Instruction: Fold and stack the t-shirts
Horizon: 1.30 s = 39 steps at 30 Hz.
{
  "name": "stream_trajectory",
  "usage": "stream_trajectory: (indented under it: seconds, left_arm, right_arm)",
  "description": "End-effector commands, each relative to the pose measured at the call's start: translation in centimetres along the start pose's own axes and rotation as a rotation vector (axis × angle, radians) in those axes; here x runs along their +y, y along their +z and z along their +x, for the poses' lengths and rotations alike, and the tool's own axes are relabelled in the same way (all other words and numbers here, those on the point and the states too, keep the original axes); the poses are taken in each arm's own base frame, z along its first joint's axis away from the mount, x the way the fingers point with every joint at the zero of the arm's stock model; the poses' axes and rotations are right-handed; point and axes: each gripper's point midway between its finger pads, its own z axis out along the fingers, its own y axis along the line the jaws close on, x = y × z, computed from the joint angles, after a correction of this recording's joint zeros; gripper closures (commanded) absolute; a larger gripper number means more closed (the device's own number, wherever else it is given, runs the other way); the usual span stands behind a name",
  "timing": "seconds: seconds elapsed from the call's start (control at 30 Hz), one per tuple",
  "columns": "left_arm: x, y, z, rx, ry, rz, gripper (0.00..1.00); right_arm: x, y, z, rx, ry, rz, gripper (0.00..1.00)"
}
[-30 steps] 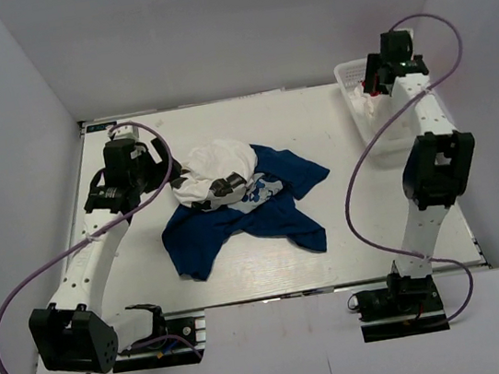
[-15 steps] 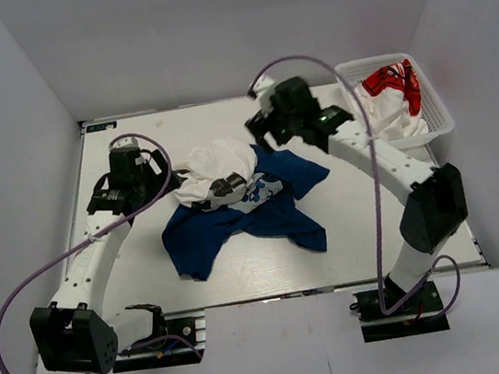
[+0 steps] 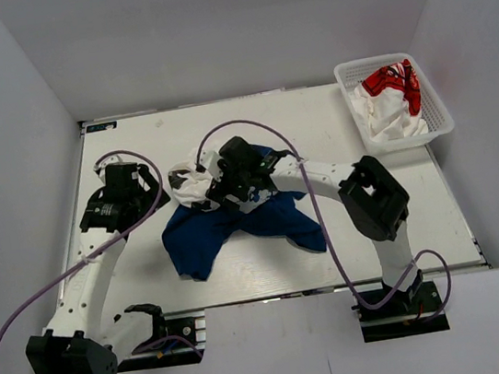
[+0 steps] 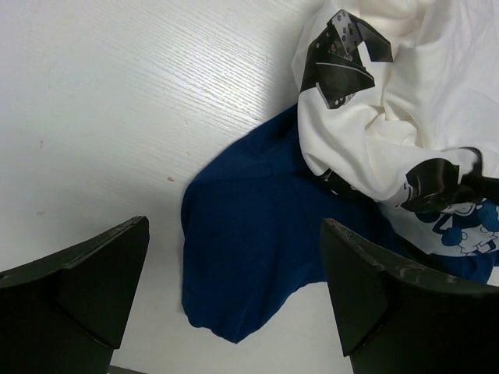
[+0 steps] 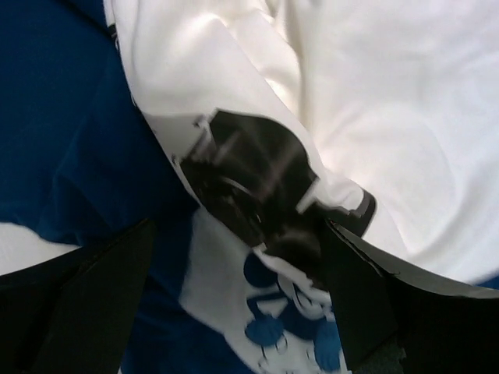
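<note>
Tabletop (image 3: 376,225): white, wood-grained; it carries both loose garments and the basket.
Navy t-shirt (image 3: 203,242): lies crumpled left of centre. One lobe reaches toward the near edge and another runs out to the right. In the left wrist view its near end (image 4: 257,257) lies flat on bare tabletop. A pale chest print with blue cartoon figures shows beside the white cloth.
Left gripper (image 3: 149,184): hangs over the left part of the tabletop, just left of the garments. Jaws spread wide (image 4: 234,226), gripping nothing, with the navy cloth visible between them.
Right gripper (image 3: 222,186): the arm reaches left across the tabletop to the pile. Jaws apart (image 5: 238,226), straddling a dark print on the white cloth; contact with the cloth cannot be told.
White t-shirt (image 3: 195,183): bunched on the far left part of the navy t-shirt, overlapping it, with dark prints on its folds (image 4: 405,101) (image 5: 374,117).
Basket (image 3: 436,105): white lattice plastic, far right corner, well apart from the pile.
Basket contents: white cloth with a red graphic (image 3: 388,84), heaped inside.
</note>
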Motion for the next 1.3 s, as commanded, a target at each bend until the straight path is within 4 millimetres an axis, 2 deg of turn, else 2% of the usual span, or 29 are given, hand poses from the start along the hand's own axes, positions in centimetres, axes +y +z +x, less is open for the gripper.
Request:
stream_trajectory:
  seconds: [0.0, 0.13, 0.17, 0.2, 0.23, 0.3, 0.33, 0.37, 0.43, 0.47, 0.5, 0.53, 0.6, 0.63, 0.67, 0.73, 0.77, 0.8, 0.83, 0.87, 0.9, 0.93, 0.97, 1.03, 1.07, 1.13, 1.2, 1.23, 1.27]
  left_arm:
    - [0.9, -1.1, -0.4, -0.033, -0.021, -0.022, 0.00]
    - [0.9, -1.4, -0.5, -0.041, -0.023, -0.016, 0.00]
    - [0.9, -1.4, -0.5, -0.041, -0.023, -0.016, 0.00]
    - [0.9, -1.4, -0.5, -0.041, -0.023, -0.016, 0.00]
    - [0.9, -1.2, -0.4, -0.034, -0.021, -0.021, 0.00]
    - [1.1, -1.2, -0.2, -0.027, -0.009, -0.027, 0.00]
    - [1.1, -1.2, -0.2, -0.027, -0.009, -0.027, 0.00]
    - [1.1, -1.2, -0.2, -0.027, -0.009, -0.027, 0.00]
    - [1.1, -1.2, -0.2, -0.027, -0.009, -0.027, 0.00]
    - [1.1, -1.2, -0.2, -0.027, 0.000, -0.027, 0.00]
    - [0.9, -1.2, -0.4, -0.035, -0.003, -0.021, 0.00]
    - [0.6, -1.4, -0.6, -0.044, -0.008, 0.000, 0.00]
    - [0.3, -1.4, -0.7, -0.045, -0.001, 0.017, 0.00]
    - [0.0, -1.4, -0.8, -0.048, 0.007, 0.031, 0.00]
    - [0.0, -1.1, -0.7, -0.040, 0.010, 0.026, 0.00]
    - [-0.4, -1.3, -1.1, -0.049, 0.006, 0.043, 0.00]
    - [-0.5, -1.1, -0.9, -0.036, 0.017, 0.045, 0.00]
    - [-0.6, -1.0, -1.1, -0.043, 0.015, 0.050, 0.00]
    - [-0.7, -0.8, -1.1, -0.042, 0.016, 0.049, 0.00]
    - [-0.9, -0.8, -1.0, -0.036, 0.016, 0.058, 0.00]
    - [-1.0, -0.8, -1.3, -0.046, 0.022, 0.065, 0.00]
    - [-1.3, -0.5, -1.2, -0.040, 0.023, 0.075, 0.00]
    - [-1.3, -0.3, -1.1, -0.032, 0.025, 0.070, 0.00]
    - [-1.6, -0.1, -1.1, -0.029, 0.025, 0.079, 0.00]
    - [-1.9, 0.2, -1.1, -0.024, 0.025, 0.086, 0.00]
    - [-2.0, 0.4, -0.8, -0.010, 0.028, 0.088, 0.00]
    - [-2.1, 0.7, -0.8, -0.008, 0.028, 0.087, 0.00]
    - [-2.2, 0.7, -1.1, -0.016, 0.026, 0.092, 0.00]
    - [-2.2, 0.7, -1.1, -0.016, 0.026, 0.092, 0.00]
  right_arm:
    - [-0.7, 1.8, -3.1, -0.101, -0.056, 0.004, 0.10]
    - [-1.8, 3.4, -3.8, -0.139, -0.006, 0.084, 0.10]
    - [-2.3, 3.8, -3.7, -0.139, 0.022, 0.119, 0.12]
    - [-2.7, 3.7, -4.7, -0.167, 0.033, 0.133, 0.18]
    - [-3.7, 3.9, -4.6, -0.159, 0.095, 0.191, 0.33]
    - [-5.5, 3.3, -6.1, -0.213, 0.128, 0.272, 0.55]
    - [-6.0, 2.7, -7.1, -0.254, 0.173, 0.300, 0.83]
    - [-6.6, 2.3, -7.8, -0.282, 0.185, 0.330, 1.00]
    - [-9.1, 0.6, -8.5, -0.317, 0.224, 0.435, 1.00]
    - [-8.7, -0.4, -9.7, -0.346, 0.224, 0.444, 1.00]
    - [-10.1, -2.1, -10.1, -0.370, 0.264, 0.509, 1.00]
    - [-10.5, -2.9, -10.5, -0.392, 0.279, 0.523, 1.00]
    - [-11.8, -6.3, -12.2, -0.468, 0.329, 0.571, 1.00]
    - [-13.5, -7.4, -11.6, -0.470, 0.356, 0.617, 1.00]
    - [-14.0, -10.1, -12.9, -0.522, 0.388, 0.630, 1.00]
    - [-17.0, -13.1, -12.3, -0.550, 0.460, 0.715, 1.00]
    - [-18.5, -16.4, -12.8, -0.600, 0.483, 0.753, 1.00]
    - [-19.5, -18.1, -13.1, -0.621, 0.496, 0.775, 1.00]
    - [-21.3, -19.7, -12.5, -0.629, 0.514, 0.811, 1.00]
    - [-22.9, -23.3, -13.1, -0.664, 0.530, 0.855, 1.00]
    - [-23.8, -24.8, -13.1, -0.676, 0.534, 0.877, 1.00]
    - [-26.2, -27.3, -11.8, -0.672, 0.547, 0.949, 1.00]
    - [-27.0, -29.6, -12.7, -0.698, 0.536, 0.977, 1.00]
    - [-29.3, -32.8, -11.4, -0.702, 0.548, 1.065, 1.00]
    - [-30.5, -35.2, -11.0, -0.701, 0.536, 1.121, 1.00]
    - [-32.1, -38.9, -10.8, -0.729, 0.526, 1.187, 1.00]
    - [-34.2, -42.3, -8.7, -0.708, 0.537, 1.264, 1.00]
    - [-34.9, -43.8, -9.1, -0.727, 0.536, 1.285, 1.00]
    - [-36.5, -45.2, -7.4, -0.707, 0.552, 1.336, 1.00]
